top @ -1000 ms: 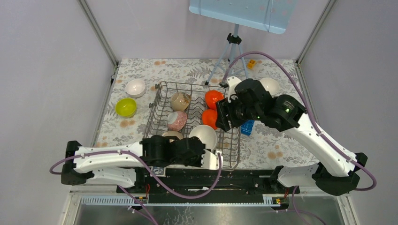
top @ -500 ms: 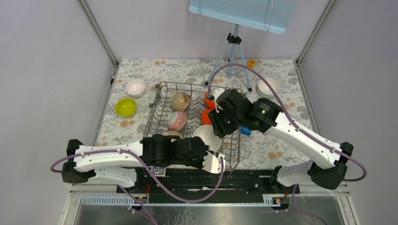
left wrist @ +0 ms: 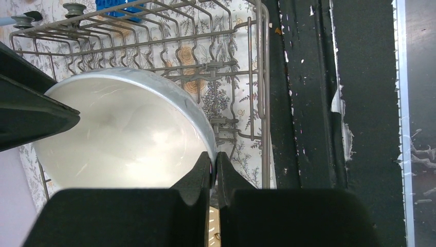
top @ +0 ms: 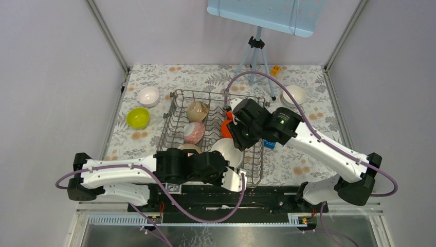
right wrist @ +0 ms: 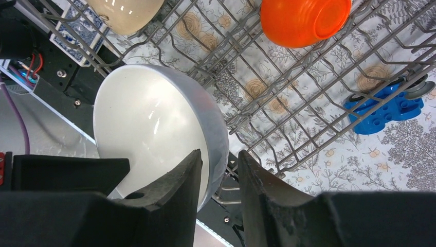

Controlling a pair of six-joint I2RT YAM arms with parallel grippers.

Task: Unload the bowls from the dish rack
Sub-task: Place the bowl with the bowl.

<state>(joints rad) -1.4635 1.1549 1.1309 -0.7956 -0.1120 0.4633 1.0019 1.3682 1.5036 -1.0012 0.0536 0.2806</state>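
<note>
The grey wire dish rack [top: 177, 103] stands mid-table. A white bowl [top: 224, 147] is held up over its near right. My left gripper [top: 229, 174] is shut on that bowl's near rim; in the left wrist view the fingertips [left wrist: 204, 170] pinch the rim of the white bowl [left wrist: 123, 134]. My right gripper [top: 237, 138] is open, its jaws either side of the same bowl's rim [right wrist: 218, 139], not closed on it. Two orange-red bowls [right wrist: 303, 20], two beige bowls [top: 197, 109] [top: 189, 148] and a pink bowl [top: 194, 132] sit in the rack.
A white bowl [top: 148, 95] and a lime-yellow bowl [top: 138, 117] lie left of the rack, another white bowl [top: 294, 94] at the far right. A blue block [right wrist: 385, 110] lies beside the rack's right wall. A grey tripod [top: 255, 51] stands behind.
My right arm has swung left and down over the rack, bringing its open jaws around the white bowl's rim. My left gripper has kept its hold on the bowl.
</note>
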